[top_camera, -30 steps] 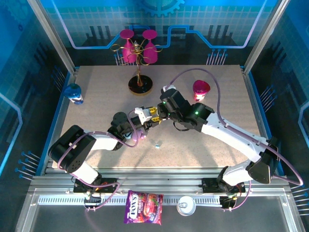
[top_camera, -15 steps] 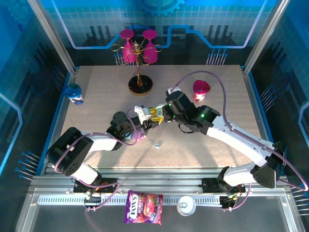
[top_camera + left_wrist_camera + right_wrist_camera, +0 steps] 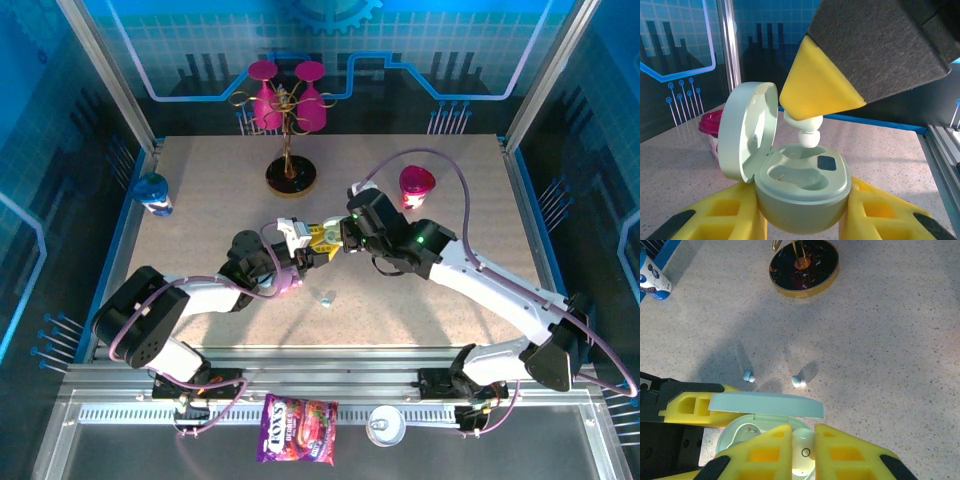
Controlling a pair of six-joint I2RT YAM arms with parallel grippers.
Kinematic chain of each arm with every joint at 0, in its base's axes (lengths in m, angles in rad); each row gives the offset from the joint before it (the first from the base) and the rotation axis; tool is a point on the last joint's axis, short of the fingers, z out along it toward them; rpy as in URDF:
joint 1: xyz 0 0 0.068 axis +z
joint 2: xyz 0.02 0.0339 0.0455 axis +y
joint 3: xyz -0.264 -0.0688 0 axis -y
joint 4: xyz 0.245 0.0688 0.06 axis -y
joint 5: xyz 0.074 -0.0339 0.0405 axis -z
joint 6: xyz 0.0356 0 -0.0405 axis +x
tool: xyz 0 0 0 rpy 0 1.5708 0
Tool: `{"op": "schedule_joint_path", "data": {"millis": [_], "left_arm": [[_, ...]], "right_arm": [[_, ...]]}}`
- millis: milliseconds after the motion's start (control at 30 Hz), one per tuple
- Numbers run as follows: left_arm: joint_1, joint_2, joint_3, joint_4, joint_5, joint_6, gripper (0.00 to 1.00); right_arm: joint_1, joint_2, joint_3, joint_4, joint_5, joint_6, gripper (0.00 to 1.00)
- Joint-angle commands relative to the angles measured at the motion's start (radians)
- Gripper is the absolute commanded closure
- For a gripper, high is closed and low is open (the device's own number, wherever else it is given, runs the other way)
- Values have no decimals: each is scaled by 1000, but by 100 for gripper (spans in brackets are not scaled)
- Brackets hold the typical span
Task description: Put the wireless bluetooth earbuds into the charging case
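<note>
My left gripper (image 3: 802,212) is shut on the pale green charging case (image 3: 805,195), holding it upright between yellow fingers with its lid (image 3: 747,132) open. Both wells look empty. My right gripper (image 3: 802,450) is shut on a whitish earbud (image 3: 804,452). That earbud (image 3: 809,135) hangs tip down just above the case's far well. From above, the left gripper (image 3: 300,248) and the right gripper (image 3: 330,238) meet at mid table. Two more light blue earbuds (image 3: 747,376) (image 3: 798,381) lie on the table beyond the case, one of these earbuds (image 3: 326,299) also visible from above.
A gold stand with pink glasses (image 3: 288,100) has a black round base (image 3: 291,177) behind the grippers. A pink cup (image 3: 416,185) stands at the back right and a blue can (image 3: 153,194) at the left edge. A candy bag (image 3: 297,441) lies on the front rail.
The right arm's wrist has shifted a little to the right while its fingers stay over the case. Both grips are unchanged.
</note>
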Motion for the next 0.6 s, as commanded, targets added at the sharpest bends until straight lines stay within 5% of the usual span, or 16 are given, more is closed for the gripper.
{"op": "schedule_joint_path", "data": {"millis": [0, 433, 567], "left_arm": [[0, -22, 27, 33, 33, -35, 73], [0, -22, 58, 27, 2, -63, 72], [1, -21, 61, 33, 10, -65, 73]], "right_arm": [[-11, -25, -17, 27, -9, -13, 87], [-13, -41, -40, 32, -48, -21, 85], [-12, -45, -40, 38, -64, -27, 75]]}}
